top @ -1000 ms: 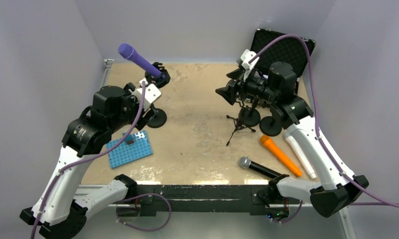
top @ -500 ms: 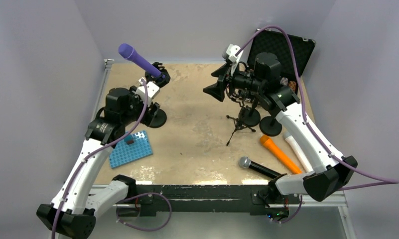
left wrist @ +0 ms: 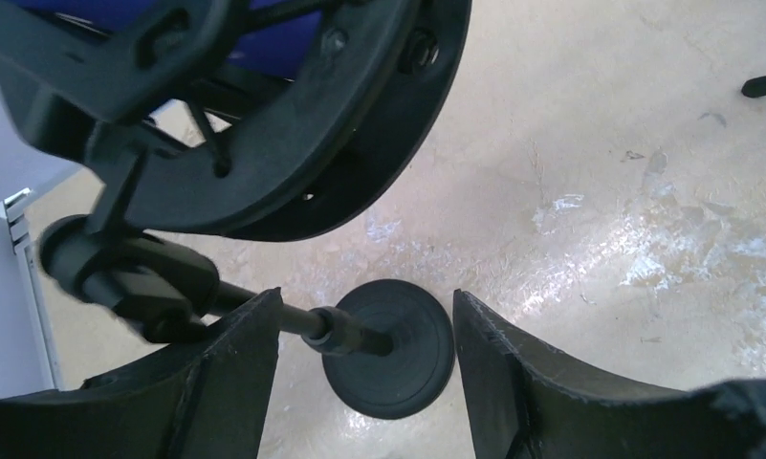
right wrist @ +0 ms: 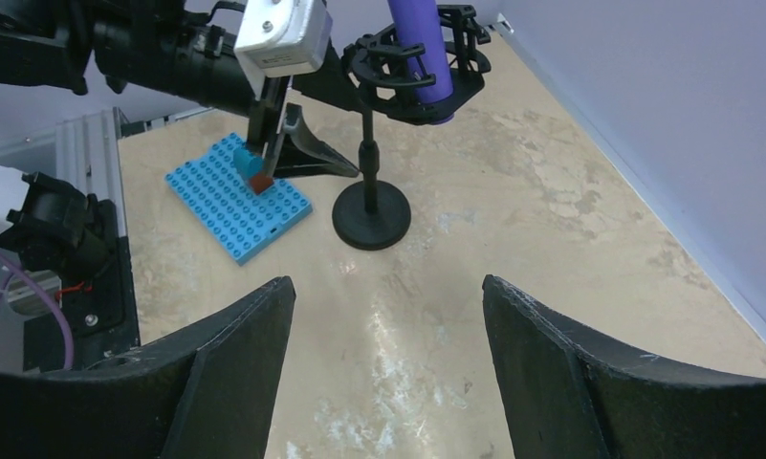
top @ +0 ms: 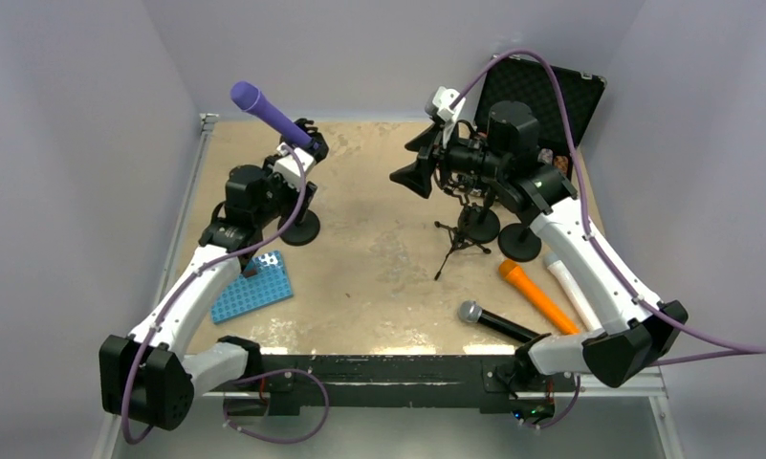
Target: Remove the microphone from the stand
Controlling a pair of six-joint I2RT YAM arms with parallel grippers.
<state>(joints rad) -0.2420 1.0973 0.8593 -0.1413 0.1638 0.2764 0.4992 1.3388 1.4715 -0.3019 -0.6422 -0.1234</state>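
A purple microphone [top: 267, 112] sits tilted in a black shock mount [top: 308, 143] on a stand with a thin pole and round base [top: 300, 228], at the table's back left. My left gripper [top: 297, 194] is open, its fingers either side of the pole [left wrist: 336, 330] well above the base [left wrist: 403, 359], below the mount [left wrist: 264, 124]. I cannot tell whether the left finger [left wrist: 230, 382] touches the pole. My right gripper [top: 409, 161] is open and empty, held in the air at mid-table and facing the microphone [right wrist: 419, 43] and stand base [right wrist: 371, 218].
A blue studded plate [top: 251, 285] lies near the stand. At the right are a small tripod [top: 458, 241], two more round-based stands [top: 519, 244], and black [top: 498, 323], orange [top: 539, 298] and white [top: 578, 296] microphones on the table. An open black case [top: 541, 91] leans at the back right.
My left arm stretched forward until its fingers came around the stand's pole, and they narrowed a little. The right gripper moved slightly left early on, then held still.
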